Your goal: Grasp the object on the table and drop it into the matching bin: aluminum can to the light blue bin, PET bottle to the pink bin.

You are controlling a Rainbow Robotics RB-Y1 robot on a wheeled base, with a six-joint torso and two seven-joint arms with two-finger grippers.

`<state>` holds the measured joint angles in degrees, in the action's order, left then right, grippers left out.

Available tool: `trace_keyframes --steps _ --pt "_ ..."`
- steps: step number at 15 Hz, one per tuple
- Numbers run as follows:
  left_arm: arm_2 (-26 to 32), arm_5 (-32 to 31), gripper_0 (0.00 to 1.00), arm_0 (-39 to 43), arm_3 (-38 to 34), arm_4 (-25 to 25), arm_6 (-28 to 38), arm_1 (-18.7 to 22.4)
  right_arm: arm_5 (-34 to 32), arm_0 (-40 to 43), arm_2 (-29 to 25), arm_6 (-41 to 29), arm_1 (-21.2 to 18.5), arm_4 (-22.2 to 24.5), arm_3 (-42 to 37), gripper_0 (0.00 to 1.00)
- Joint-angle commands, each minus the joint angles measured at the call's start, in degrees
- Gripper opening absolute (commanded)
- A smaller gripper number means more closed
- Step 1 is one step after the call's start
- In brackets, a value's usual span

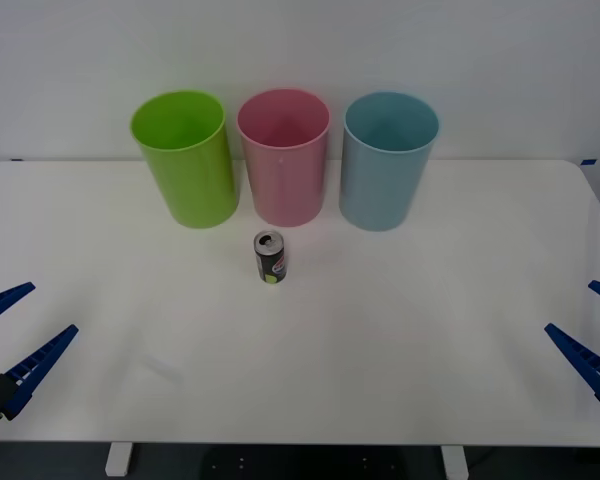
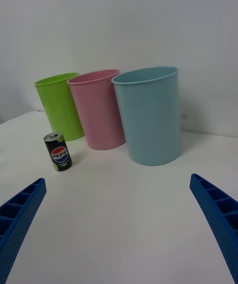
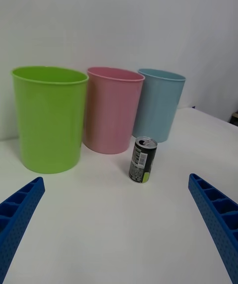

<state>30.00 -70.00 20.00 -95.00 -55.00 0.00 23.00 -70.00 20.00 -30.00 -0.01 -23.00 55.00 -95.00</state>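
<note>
Standing up straight on the white table (image 1: 430, 330) is a small black Pepsi can (image 1: 271, 257) with a silver top and a yellow-green patch near its bottom. Nothing is touching it. It sits far ahead of both grippers, about halfway between them, and just in front of the pink bin (image 1: 284, 156). Three tall bins stand in a row behind the can, near the back edge of the table. The lime green bin (image 1: 185, 157) is on the left gripper's side, the pink bin is in the middle, and the light blue bin (image 1: 385, 159) is on the right gripper's side. The bins stand close together, and all three have their open tops facing up. The left gripper (image 1: 10, 335) hangs over the near left corner of the table, with its blue ribbed fingers (image 3: 20, 212) spread wide apart and holding nothing. The right gripper (image 1: 598, 330) hangs over the near right corner, and its blue fingers (image 2: 215, 212) are spread wide too, with nothing between them.
</note>
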Motion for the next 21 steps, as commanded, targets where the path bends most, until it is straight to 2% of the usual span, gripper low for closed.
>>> trace_keyframes --steps 1,2,7,21 --pt "0.0 0.0 1.00 0.0 0.0 0.0 0.0 0.0 0.0 0.0 0.0 0.0 0.0 0.0 0.0 1.00" --pt "0.0 0.0 1.00 0.0 0.0 0.0 0.0 0.0 -0.1 0.6 0.4 0.0 1.6 0.1 0.7 1.00" --pt "0.0 0.0 1.00 0.0 0.0 0.0 0.0 0.0 0.7 0.4 2.3 0.3 1.4 -0.1 0.2 1.00" --pt "0.0 0.0 1.00 0.0 0.0 0.0 0.0 0.0 5.8 -5.3 13.3 7.7 1.4 8.2 0.2 1.00"
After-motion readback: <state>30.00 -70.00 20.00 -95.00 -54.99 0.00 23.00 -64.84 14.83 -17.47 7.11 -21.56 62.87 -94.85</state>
